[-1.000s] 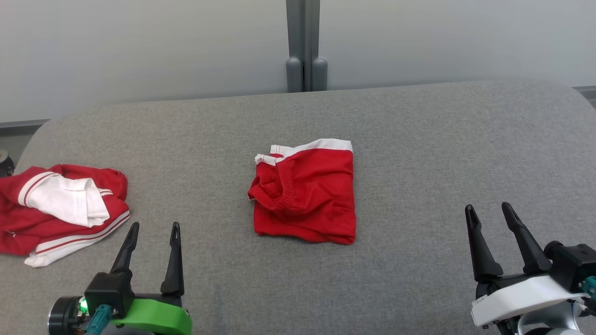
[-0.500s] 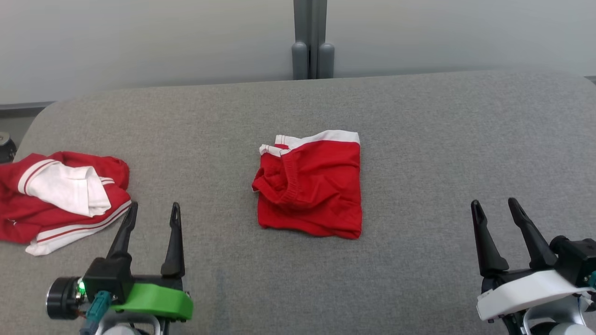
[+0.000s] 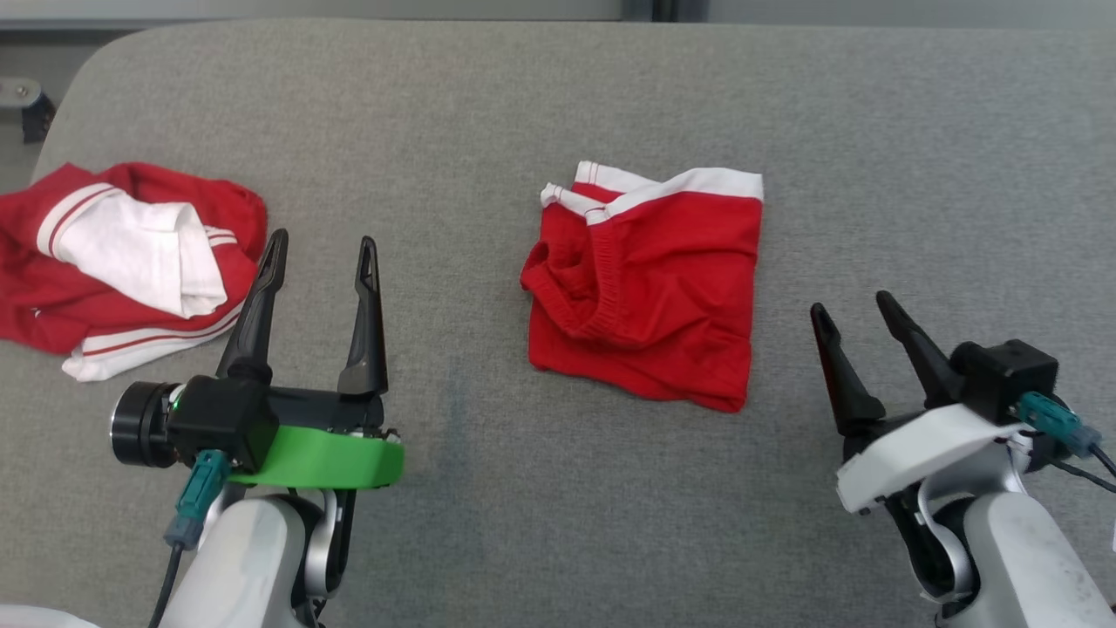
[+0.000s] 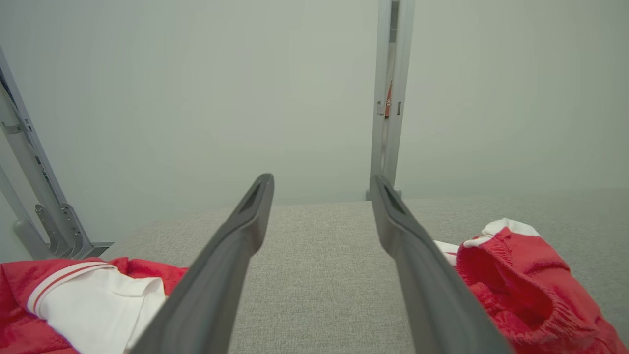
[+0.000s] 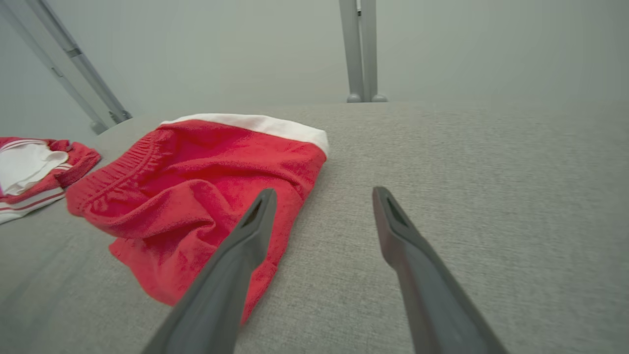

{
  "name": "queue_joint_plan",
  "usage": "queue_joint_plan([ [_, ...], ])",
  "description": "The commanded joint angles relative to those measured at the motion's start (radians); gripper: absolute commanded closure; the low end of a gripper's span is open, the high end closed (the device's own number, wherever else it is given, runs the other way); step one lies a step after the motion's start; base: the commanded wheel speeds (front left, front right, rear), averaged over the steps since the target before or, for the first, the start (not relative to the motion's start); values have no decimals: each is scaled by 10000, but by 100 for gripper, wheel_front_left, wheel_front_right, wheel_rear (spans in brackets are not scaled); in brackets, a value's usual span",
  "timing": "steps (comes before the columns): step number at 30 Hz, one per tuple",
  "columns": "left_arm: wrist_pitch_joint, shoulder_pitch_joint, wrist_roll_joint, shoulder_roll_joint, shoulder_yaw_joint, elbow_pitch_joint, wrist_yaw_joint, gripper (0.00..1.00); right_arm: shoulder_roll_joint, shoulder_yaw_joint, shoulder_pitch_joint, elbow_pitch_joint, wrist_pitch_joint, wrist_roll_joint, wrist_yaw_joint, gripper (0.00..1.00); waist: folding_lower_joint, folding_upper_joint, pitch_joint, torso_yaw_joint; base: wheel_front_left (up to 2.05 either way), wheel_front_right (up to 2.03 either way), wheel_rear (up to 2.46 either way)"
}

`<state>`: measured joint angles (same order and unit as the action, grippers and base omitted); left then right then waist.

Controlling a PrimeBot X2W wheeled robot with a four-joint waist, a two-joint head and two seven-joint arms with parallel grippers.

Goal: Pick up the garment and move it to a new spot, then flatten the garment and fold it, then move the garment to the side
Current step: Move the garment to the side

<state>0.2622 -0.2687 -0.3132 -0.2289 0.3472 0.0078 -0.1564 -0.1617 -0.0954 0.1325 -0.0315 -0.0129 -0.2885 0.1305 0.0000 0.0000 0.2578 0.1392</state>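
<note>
A red garment with a white band, a pair of shorts, lies folded in the middle of the grey padded surface. My left gripper stands open to its left, apart from it, with nothing between its fingers. My right gripper is open just right of the garment's lower right corner, not touching it. In the left wrist view the left gripper points at bare surface, with the garment at the right. In the right wrist view the right gripper hovers beside the garment.
A crumpled red and white garment lies at the surface's left edge, close to my left gripper's outer finger. It also shows as a red and white heap in the left wrist view. A grey post stands behind the surface's far edge.
The head camera has tilted down and the whole picture has shifted. Both grippers now reach farther forward over the surface. Both stay open, and the garments lie as before.
</note>
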Motion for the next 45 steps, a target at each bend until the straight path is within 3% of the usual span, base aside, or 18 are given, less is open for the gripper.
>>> queue_joint_plan([
  [1,26,-200,80,97,-102,11,98,0,5,-174,330,-343,-23,-32,5,0,0,0,984,829,0,0,0],
  [10,30,-370,557,620,-546,190,552,0,190,-951,1497,-2465,-358,-464,5,0,0,0,1238,1004,0,0,0],
  [11,30,-363,599,660,-614,214,616,0,201,-1006,1571,-2645,-420,-497,5,8,0,0,1228,986,0,0,0],
  [12,30,-359,640,706,-677,237,668,0,183,-1061,1618,-2808,-463,-539,3,51,0,0,1213,961,0,0,0],
  [13,30,-354,688,730,-719,248,715,0,181,-1110,1608,-2913,-506,-598,3,78,0,0,1190,931,0,0,0],
  [14,31,-337,769,735,-782,254,754,0,165,-1184,1624,-3004,-612,-622,3,100,0,0,1160,867,0,0,0],
  [21,27,-174,1182,712,-1023,157,976,0,-219,-1676,1844,-3037,-1258,-941,-5,100,0,0,1081,-12,0,0,0],
  [29,18,-564,1595,604,-794,-119,1261,0,-1131,-2214,2297,-3192,-1813,-1606,-5,100,0,0,1472,-1809,0,0,0],
  [37,-256,-1547,1960,704,-58,-535,1649,0,-2978,-2213,3714,-4151,-2174,-2246,-3,100,0,0,2634,-2823,0,0,0],
  [45,-599,-2698,2406,697,578,-931,2026,0,-4967,-1947,5748,-5774,-2398,-2575,-3,100,0,0,3997,-2843,0,0,0],
])
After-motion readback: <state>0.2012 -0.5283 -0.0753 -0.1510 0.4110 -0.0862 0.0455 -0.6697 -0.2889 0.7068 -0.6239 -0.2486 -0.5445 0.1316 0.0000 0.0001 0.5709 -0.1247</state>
